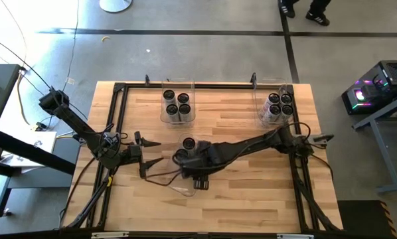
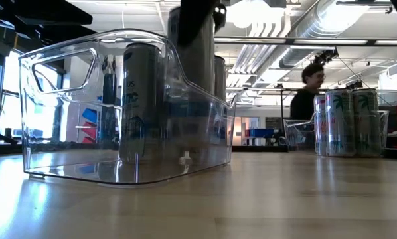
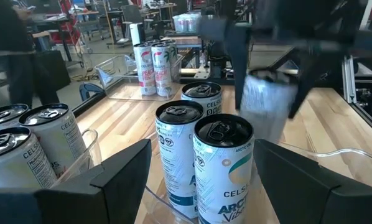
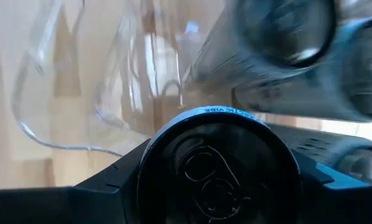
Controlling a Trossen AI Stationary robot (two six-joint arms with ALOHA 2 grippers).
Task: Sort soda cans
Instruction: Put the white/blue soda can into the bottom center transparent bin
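Observation:
Three soda cans (image 3: 223, 162) stand upright in a clear bin (image 2: 66, 106) at the table's middle (image 1: 188, 143). My right gripper (image 4: 218, 186) reaches in over this bin from the right, pointing steeply down, shut on another soda can (image 3: 267, 106). My left gripper (image 1: 155, 151) waits open just left of the bin, level, its fingers (image 3: 120, 174) wide apart and touching nothing. More cans stand in a far middle bin (image 1: 176, 105) and a far right bin (image 1: 278, 106). My right gripper pinches the soda can between its two fingers at the upper side wall, just under the top rim (image 4: 218, 115). The fingers come from above, slanting down. The can hangs roughly upright below them, over the middle bin beside the cans standing there; its lower end is blurred.
A black frame (image 1: 122, 89) runs around the wooden table. The right arm (image 1: 251, 145) lies across the table's middle. Bare wood lies between the bins and along the near edge. A person (image 2: 309, 93) is in the room beyond the table.

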